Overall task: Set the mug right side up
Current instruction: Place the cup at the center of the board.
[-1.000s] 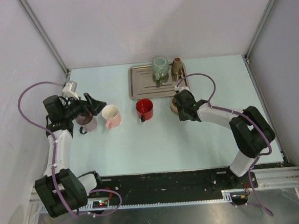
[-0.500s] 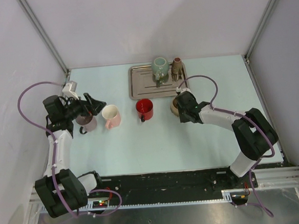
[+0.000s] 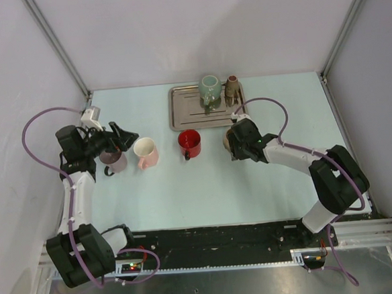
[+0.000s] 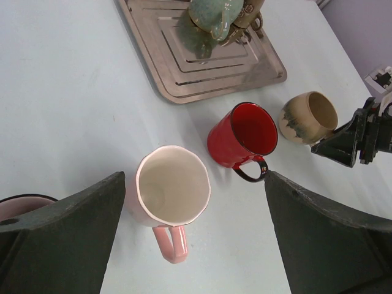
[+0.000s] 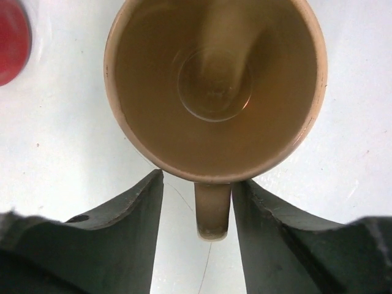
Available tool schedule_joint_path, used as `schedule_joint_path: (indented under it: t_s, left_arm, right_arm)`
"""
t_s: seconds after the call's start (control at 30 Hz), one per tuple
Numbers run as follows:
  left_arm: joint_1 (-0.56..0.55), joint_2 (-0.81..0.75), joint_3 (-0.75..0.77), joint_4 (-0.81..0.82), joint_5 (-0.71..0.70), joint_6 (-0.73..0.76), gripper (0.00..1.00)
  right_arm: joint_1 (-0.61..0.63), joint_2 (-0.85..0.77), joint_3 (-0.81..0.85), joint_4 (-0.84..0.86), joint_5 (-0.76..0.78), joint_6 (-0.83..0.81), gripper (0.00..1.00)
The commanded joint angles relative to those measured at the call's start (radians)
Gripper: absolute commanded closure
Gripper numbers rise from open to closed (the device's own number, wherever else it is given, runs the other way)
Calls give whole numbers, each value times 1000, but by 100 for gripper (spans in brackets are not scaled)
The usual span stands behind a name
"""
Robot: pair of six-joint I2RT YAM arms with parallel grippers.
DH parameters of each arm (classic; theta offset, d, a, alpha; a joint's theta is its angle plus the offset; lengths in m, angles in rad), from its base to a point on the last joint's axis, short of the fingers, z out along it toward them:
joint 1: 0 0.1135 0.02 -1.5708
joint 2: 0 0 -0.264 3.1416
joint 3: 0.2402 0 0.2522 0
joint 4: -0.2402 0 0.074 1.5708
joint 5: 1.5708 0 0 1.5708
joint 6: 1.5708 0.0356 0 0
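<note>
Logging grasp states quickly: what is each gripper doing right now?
Left gripper: open, holding nothing.
Right gripper: open around the handle of the tan mug, not clamping it.

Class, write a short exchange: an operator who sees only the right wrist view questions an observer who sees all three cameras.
Operator: What is the red thing at my picture's edge?
Observer: A red mug, mouth up, standing beside the tan mug.
Operator: Is the left gripper busy?
Observer: No; the left gripper is open near the pink mug, holding nothing.
</note>
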Motion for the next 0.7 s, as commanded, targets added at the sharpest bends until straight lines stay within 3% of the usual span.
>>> schedule_joint_path:
  t_s: [0.0, 0.5, 0.67]
  left_arm:
    - [10, -32, -4, 29, -6, 30, 2]
    - [1, -64, 48, 14, -57, 60, 2]
    - [-85, -41, 142, -48, -198, 141, 2]
  right_arm:
    - [-6, -53, 7, 38, -8, 13, 43]
    - [-176, -191, 7, 0, -114, 11, 3]
    - [-335, -280, 7, 22, -159, -14, 1]
